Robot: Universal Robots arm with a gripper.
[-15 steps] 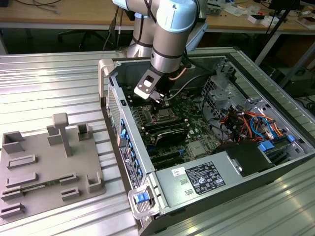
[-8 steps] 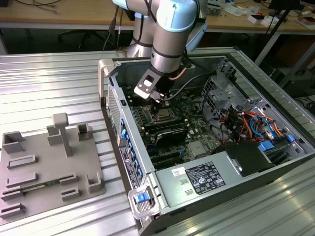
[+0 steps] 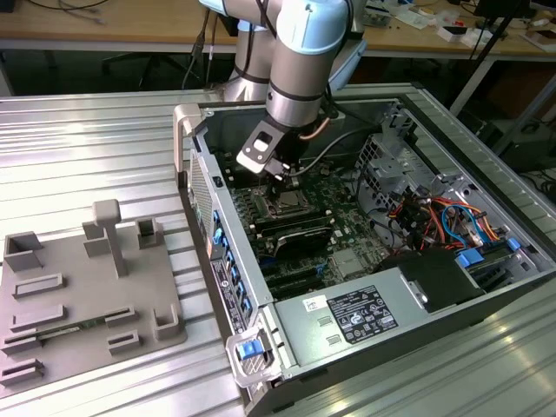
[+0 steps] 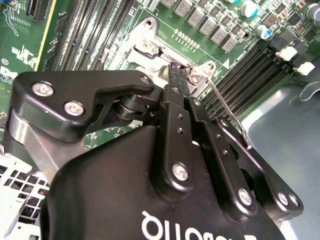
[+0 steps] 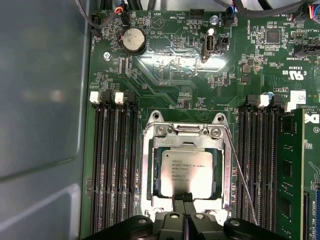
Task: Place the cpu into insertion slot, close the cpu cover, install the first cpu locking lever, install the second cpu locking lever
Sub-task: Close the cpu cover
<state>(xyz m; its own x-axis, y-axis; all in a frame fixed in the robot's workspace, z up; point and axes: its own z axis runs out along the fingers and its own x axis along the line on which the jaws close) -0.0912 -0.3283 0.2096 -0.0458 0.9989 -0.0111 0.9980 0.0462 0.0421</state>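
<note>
The cpu (image 5: pixel 186 172) lies silver face up in the insertion slot (image 3: pixel 287 205) on the green board. The cpu cover (image 5: pixel 185 131), a silver frame, lies flat around it. My gripper (image 5: pixel 183 200) is shut, its two black fingertips pressed together with nothing between them. They rest at the cover's edge opposite the hinge, as the second wrist view also shows for the gripper (image 4: pixel 177 72). A thin wire locking lever (image 5: pixel 240 175) slants away from one side of the socket, unlatched; it also runs past the fingers as the lever (image 4: pixel 225 110). In the exterior view the gripper (image 3: pixel 280 174) hangs just above the slot.
Long black memory slots (image 5: pixel 112 165) flank the socket on both sides, with a green card (image 5: pixel 290 170) beyond. The open case walls (image 3: pixel 208 200), cable bundles (image 3: pixel 443 217) and the power supply (image 3: pixel 347 317) surround the board. A grey fixture plate (image 3: pixel 78 295) lies at the exterior view's left.
</note>
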